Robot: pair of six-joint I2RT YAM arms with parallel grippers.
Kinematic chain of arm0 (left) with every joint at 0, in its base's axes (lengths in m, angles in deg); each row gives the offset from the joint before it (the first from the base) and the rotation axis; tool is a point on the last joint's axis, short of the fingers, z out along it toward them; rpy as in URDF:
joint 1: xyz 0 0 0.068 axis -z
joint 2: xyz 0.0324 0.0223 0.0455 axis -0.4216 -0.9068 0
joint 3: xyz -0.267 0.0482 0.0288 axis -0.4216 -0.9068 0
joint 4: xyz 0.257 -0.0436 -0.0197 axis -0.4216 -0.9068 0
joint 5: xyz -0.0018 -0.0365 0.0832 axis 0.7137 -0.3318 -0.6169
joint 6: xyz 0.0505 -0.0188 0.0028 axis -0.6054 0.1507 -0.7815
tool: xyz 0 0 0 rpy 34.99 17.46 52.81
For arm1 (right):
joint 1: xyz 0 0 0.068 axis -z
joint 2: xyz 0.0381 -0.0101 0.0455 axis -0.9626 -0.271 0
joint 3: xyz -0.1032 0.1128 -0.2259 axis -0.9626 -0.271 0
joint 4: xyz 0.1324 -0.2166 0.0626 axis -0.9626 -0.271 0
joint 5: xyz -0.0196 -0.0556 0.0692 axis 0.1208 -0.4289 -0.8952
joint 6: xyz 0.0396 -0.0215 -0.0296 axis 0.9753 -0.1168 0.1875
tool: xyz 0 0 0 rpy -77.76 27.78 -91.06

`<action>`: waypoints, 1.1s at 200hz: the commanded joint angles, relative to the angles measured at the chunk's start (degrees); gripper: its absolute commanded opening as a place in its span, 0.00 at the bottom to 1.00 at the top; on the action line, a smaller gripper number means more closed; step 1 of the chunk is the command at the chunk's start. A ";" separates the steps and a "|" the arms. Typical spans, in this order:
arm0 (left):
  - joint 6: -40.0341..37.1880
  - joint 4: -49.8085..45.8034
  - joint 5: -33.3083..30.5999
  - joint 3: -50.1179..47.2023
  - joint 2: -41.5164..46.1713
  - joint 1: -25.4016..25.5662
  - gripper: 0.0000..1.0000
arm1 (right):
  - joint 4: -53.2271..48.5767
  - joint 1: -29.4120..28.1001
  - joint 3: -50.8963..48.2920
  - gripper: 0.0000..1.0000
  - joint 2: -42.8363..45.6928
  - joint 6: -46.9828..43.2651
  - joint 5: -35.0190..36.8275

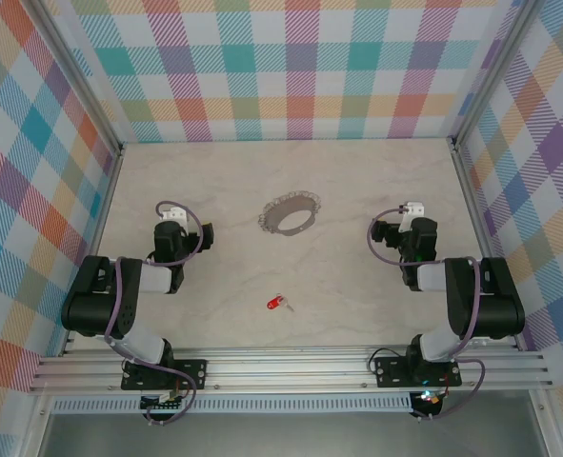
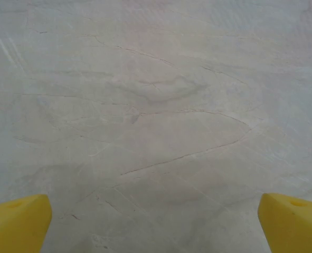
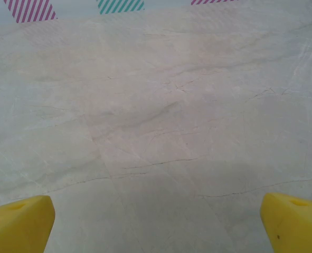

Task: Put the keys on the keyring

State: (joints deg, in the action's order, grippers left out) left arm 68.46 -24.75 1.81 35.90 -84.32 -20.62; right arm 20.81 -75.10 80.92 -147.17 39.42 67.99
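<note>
On the bench (image 1: pixel 357 181), the red key (image 1: pixel 277 305) lies near the front edge between the 2 arms; a grey-brown band with a frilly edge lies farther back, well apart from it. Left hand (image 2: pixel 156 224) and right hand (image 3: pixel 156 224) both gape wide, gripping nothing, above the bench

Pale veined tabletop (image 2: pixel 156 105), yellow fingers (image 2: pixel 16 224) spread wide at bottom corners

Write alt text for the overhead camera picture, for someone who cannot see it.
A small red key lies on a pale marble-patterned table, with a grey-brown, frilly-edged band farther back, apart from it. The black left arm and right arm sit folded at either side, touching neither.
</note>
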 commanded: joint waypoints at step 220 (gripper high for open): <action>-0.02 -2.76 1.73 1.65 2.11 -1.24 0.97 | 0.33 0.14 0.52 1.00 1.58 1.03 2.95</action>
State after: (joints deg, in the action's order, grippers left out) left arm 68.51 -25.25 3.34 35.92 -84.29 -20.97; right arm 20.75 -75.10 80.92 -147.15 39.53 68.27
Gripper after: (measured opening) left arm 0.979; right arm 0.996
